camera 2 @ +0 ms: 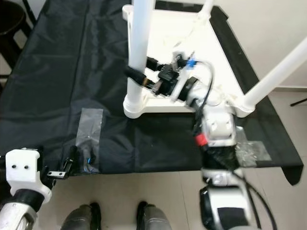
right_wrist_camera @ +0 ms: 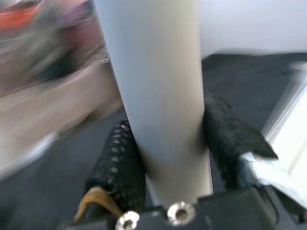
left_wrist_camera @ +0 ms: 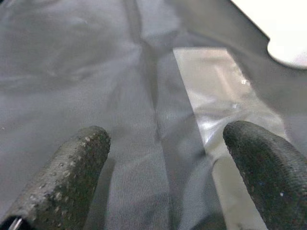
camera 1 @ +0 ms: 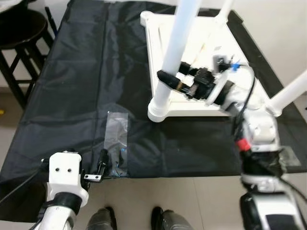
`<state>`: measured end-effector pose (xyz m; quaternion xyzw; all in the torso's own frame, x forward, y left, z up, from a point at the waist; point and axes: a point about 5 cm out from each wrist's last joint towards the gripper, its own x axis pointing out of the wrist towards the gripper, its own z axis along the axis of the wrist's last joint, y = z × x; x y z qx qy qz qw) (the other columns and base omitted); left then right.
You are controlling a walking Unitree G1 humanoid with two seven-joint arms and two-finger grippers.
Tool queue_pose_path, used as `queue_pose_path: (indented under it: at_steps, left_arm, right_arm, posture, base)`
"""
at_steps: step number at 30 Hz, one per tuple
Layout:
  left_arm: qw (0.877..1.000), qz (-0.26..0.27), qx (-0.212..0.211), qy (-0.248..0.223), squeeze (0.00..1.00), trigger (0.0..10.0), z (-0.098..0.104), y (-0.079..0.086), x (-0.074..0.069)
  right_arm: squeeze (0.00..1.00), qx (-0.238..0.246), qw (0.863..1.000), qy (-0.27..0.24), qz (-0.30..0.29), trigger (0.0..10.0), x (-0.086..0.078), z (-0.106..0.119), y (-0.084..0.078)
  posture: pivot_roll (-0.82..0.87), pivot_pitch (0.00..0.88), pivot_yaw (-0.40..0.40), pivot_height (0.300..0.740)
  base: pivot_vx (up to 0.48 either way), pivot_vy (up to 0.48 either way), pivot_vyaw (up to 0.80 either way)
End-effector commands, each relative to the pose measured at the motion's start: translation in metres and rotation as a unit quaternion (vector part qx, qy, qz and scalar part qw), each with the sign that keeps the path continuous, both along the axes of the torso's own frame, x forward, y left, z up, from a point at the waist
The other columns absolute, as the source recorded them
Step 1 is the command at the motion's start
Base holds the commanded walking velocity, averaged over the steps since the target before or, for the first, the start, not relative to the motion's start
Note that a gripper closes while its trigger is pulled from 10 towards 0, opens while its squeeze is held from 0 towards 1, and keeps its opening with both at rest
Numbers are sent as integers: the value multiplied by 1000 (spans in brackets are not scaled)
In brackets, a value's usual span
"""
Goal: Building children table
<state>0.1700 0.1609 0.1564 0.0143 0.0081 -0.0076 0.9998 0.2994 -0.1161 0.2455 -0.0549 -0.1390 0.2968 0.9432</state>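
The children's table (camera 1: 192, 43) lay upside down on the bench (camera 1: 86, 72), which was draped in black cloth, with its white legs pointing up. The right tool (camera 1: 169, 79) was clamped on the near-left leg (camera 1: 175, 52), one black finger on each side of the tube a little above the foot where it met the corner of the tabletop. In the right wrist view the fingers (right_wrist_camera: 117, 163) pressed flat against the pale tube on both sides.

The left tool (camera 1: 101, 165) sat well away from that leg, low over the near edge of the bench, its fingers (left_wrist_camera: 72, 167) spread apart with nothing between them. Just beyond it lay a clear plastic bag (camera 1: 117, 139) on the cloth, with some small dark parts showing at its near end; I could not tell what they were.

From where I stood, the step in hand looked like seating or turning this leg into its corner socket. Other legs (camera 1: 292, 91) already stood at the two right corners. The next move would call for a firm, steady hold on the tube, kept square to the tabletop while being twisted or pushed home, or the joint might bind.
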Motion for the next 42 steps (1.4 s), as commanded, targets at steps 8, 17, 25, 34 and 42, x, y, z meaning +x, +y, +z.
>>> queue_pose_path:
  at_steps: [8,17,25,34,42]
  left_arm:
    - [1000,3,15,1,0,10000,-16,1,21]
    - [999,0,38,-9,0,10000,-21,4,57]
    - [999,-14,27,-7,0,10000,-21,1,55]
    - [999,-18,23,-12,0,10000,-13,-3,37]
    - [999,-16,27,-15,0,10000,-5,-3,24]
  right_arm:
    - [0,-27,967,205,-151,0,-30,-97,3]
    - [1000,-31,977,160,-141,10000,10,-76,-7]
    - [1000,-89,990,86,61,10000,17,-42,-21]
    - [0,-129,962,56,233,10000,40,2,-37]
    - [0,-119,957,22,265,0,62,38,-36]
  posture:
    - [3,154,-110,740]
    - [12,118,-85,740]
    - [35,153,-76,740]
    - [82,245,-71,740]
    - [110,299,-71,740]
  base:
    - [0,0,0]
    - [0,0,0]
    - [0,0,0]
    - [0,0,0]
    - [0,0,0]
